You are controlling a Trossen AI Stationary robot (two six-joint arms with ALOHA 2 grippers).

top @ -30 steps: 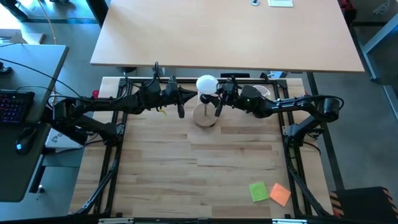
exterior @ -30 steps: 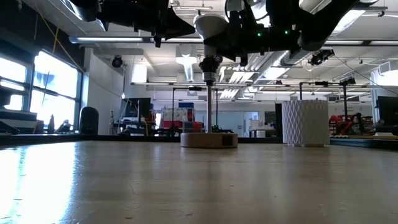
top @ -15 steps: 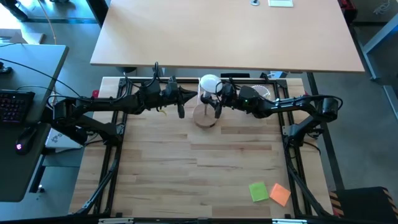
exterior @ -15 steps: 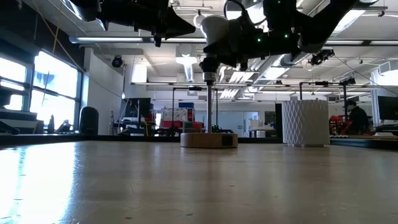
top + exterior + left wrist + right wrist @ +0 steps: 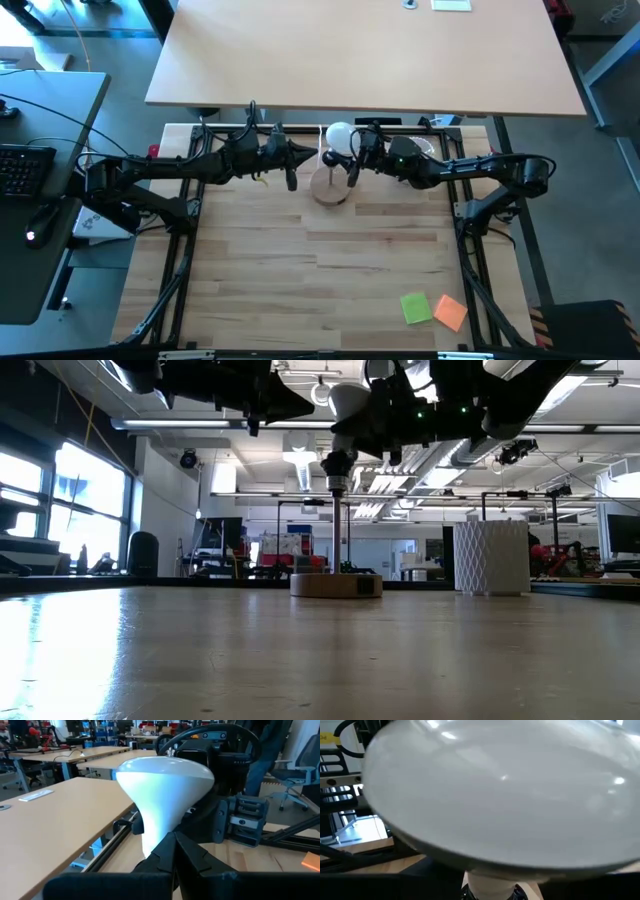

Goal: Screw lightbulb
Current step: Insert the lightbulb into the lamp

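While the lightbulb (image 5: 339, 134) sits between both arms, left jaws are together; right jaws' state is unclear.

The wooden table (image 5: 320, 270) holds a round wooden lamp base (image 5: 331, 187) near its far edge. Well away from the lamp base, by the near right corner, lie a green sticky note (image 5: 416, 308) and an orange sticky note (image 5: 451, 312), touching each other.

White lightbulb (image 5: 338, 135) upright, screw end down
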